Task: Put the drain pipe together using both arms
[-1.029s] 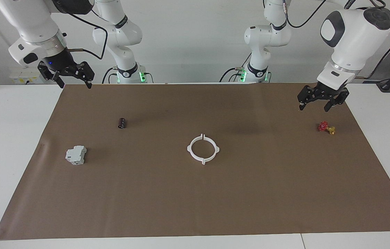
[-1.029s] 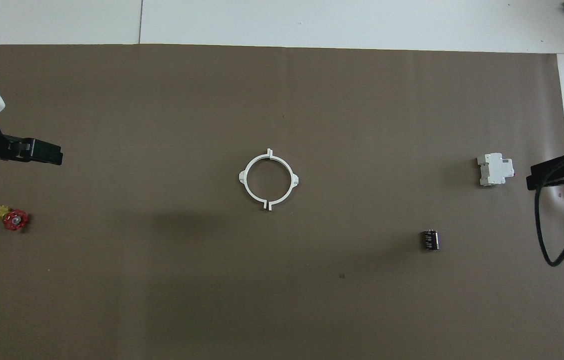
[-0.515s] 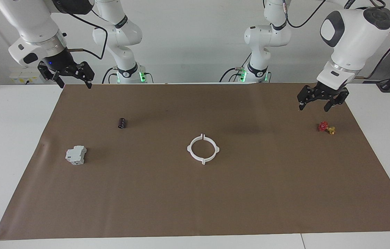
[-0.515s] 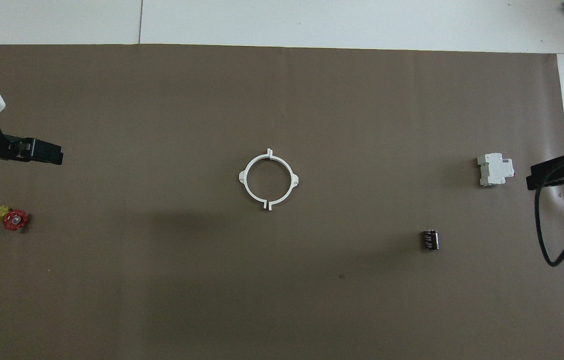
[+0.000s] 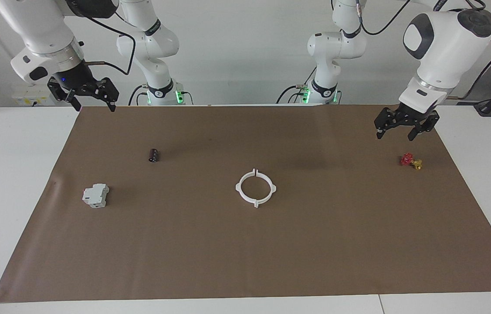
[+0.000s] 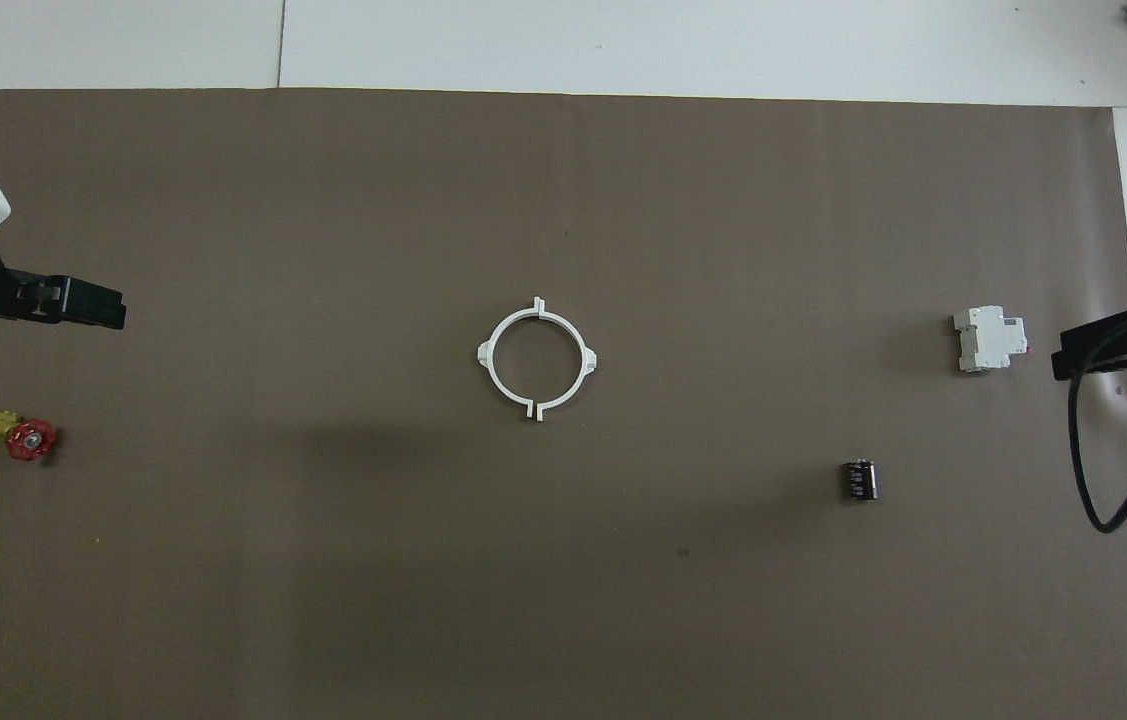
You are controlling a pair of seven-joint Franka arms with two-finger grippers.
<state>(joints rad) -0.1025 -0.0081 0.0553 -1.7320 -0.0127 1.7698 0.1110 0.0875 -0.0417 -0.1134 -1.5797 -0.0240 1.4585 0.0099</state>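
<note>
Left claw (image 5: 395, 130) raised, fingers spread, empty. Right claw (image 5: 94, 104) raised, fingers spread, empty. Both arms waiting.

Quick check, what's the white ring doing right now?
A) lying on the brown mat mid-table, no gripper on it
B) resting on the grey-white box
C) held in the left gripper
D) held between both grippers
A: the white ring lies flat on the brown mat, while the left gripper and right gripper hang open at the table's two ends.

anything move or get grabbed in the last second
Nothing visibly changed. The white ring lies untouched mid-mat, the left gripper hangs open over the mat near the red valve, and the right gripper hangs open at its own end.
</note>
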